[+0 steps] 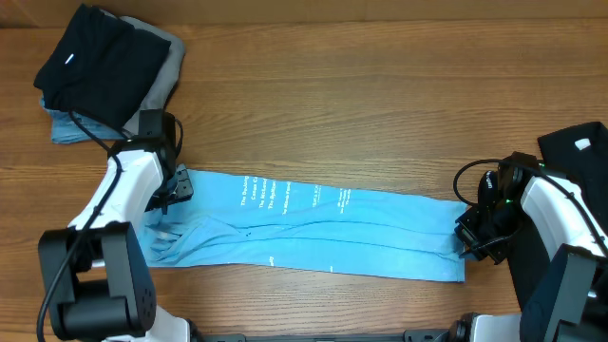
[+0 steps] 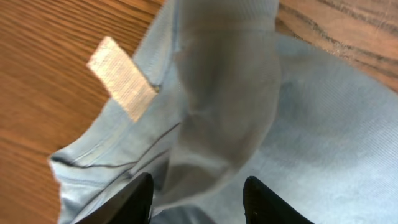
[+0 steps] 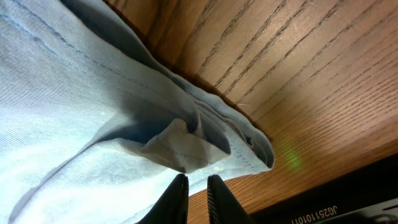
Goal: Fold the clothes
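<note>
The light blue T-shirt (image 1: pixel 313 223) lies folded into a long strip across the table, white lettering up. My left gripper (image 1: pixel 176 187) is at its left, collar end. In the left wrist view the fingers (image 2: pixel 199 196) are open and straddle a raised ridge of blue cloth (image 2: pixel 224 106), with the neck label (image 2: pixel 121 78) beside it. My right gripper (image 1: pixel 467 237) is at the shirt's right end. In the right wrist view its fingers (image 3: pixel 198 186) are nearly closed just short of a bunched corner of the hem (image 3: pixel 180 149). A black garment (image 1: pixel 95 57) with a white label lies at the far left.
The black garment sits on a pile with a grey piece (image 1: pixel 166 71) and a blue piece (image 1: pixel 71 128). Another black garment (image 1: pixel 579 157) with a white label lies at the right edge, next to my right arm. Bare wood table (image 1: pixel 361 95) lies behind the shirt.
</note>
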